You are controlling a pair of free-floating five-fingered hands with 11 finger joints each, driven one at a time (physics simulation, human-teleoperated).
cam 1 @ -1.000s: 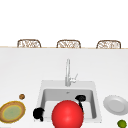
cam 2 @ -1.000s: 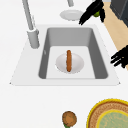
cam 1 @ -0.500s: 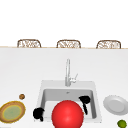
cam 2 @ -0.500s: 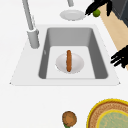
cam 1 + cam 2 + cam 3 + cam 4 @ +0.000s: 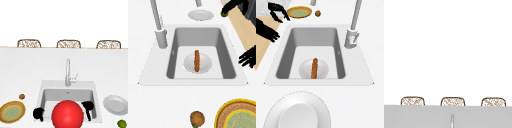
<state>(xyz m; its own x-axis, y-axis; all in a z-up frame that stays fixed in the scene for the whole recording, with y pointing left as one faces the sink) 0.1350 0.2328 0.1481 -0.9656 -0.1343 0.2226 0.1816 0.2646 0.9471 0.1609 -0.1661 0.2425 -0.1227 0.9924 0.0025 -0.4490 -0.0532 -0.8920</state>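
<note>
Front view: big red ball (image 5: 67, 115) up close, left hand (image 5: 38, 113) and right hand (image 5: 88, 106) hovering either side of it at the sink's (image 5: 55, 84) front rim. Fingers are loose, gripping nothing. The sausage (image 5: 196, 60) lies on a white dish (image 5: 204, 65) down in the basin, apart from both hands. I'd say this is the right hand drawing back from the sink, leaving the sausage on the dish. Faucet (image 5: 67, 72) stands behind.

Count at my sink station. Hands: two, my left hand (image 5: 38, 113) and my right hand (image 5: 88, 106). Sausages: one (image 5: 196, 60), on one white dish (image 5: 204, 65) in the basin. Sinks: one (image 5: 67, 86); faucets: one (image 5: 67, 72). White plates: one (image 5: 115, 105), right. Yellow-rimmed plates: one (image 5: 12, 112), left. Brown round items: one (image 5: 22, 96). Limes: one (image 5: 122, 123). Red balls: one (image 5: 67, 114). Far chairs: three (image 5: 29, 43) (image 5: 68, 44) (image 5: 108, 44).
</note>
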